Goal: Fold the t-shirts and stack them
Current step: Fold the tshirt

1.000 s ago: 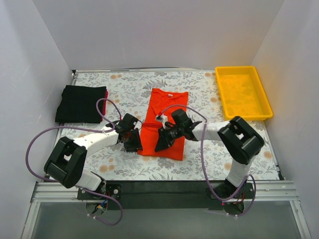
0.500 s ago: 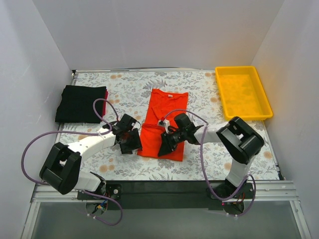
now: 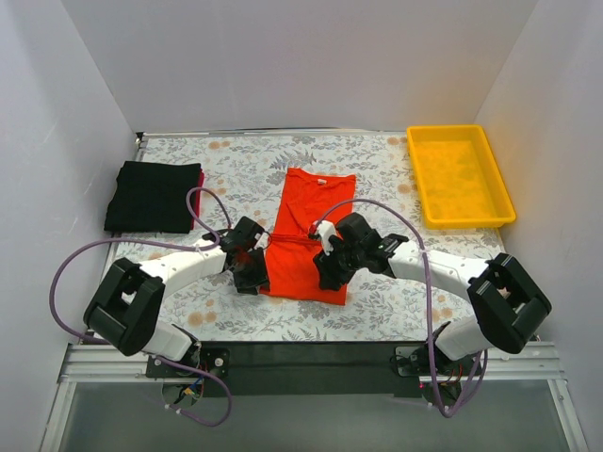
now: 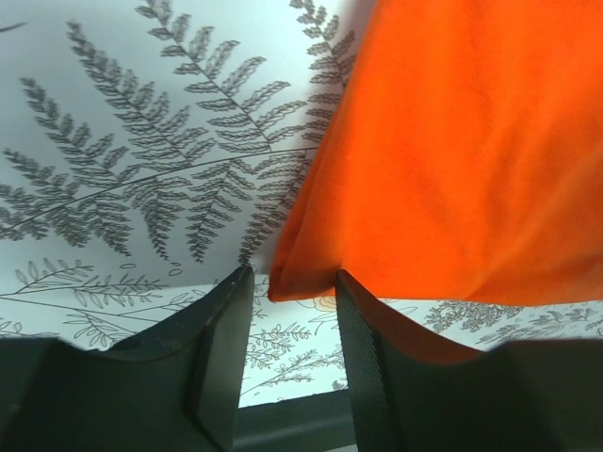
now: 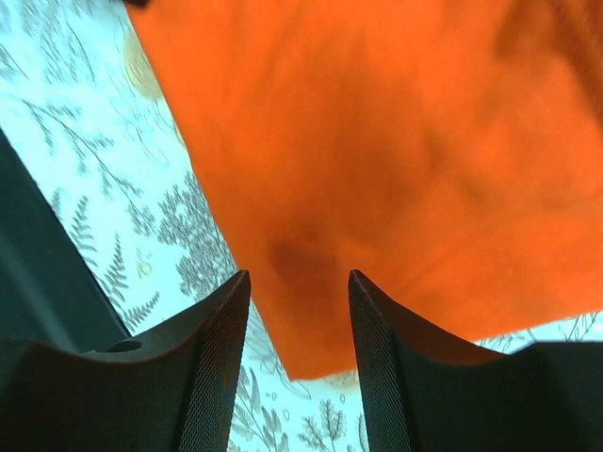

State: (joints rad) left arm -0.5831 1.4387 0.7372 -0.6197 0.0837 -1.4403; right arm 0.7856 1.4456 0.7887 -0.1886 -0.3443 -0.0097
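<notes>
The orange-red t-shirt (image 3: 311,235) lies flat at the centre of the top view on the floral table (image 3: 377,160), folded into a long strip. The folded black t-shirt (image 3: 151,196) is at upper left and the yellow tray (image 3: 417,179) at upper right. The left gripper (image 3: 251,273) is at the strip's lower left edge, jaws apart, with a cloth corner showing between its fingers; the right gripper (image 3: 328,271) is over the lower right edge, jaws likewise apart and not closed on the cloth.

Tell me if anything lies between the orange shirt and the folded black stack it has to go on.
Nothing on the table does. Between the orange shirt and the black stack there is bare patterned surface with the left gripper over it. The left arm's purple cable loops above it, beside the stack.
</notes>
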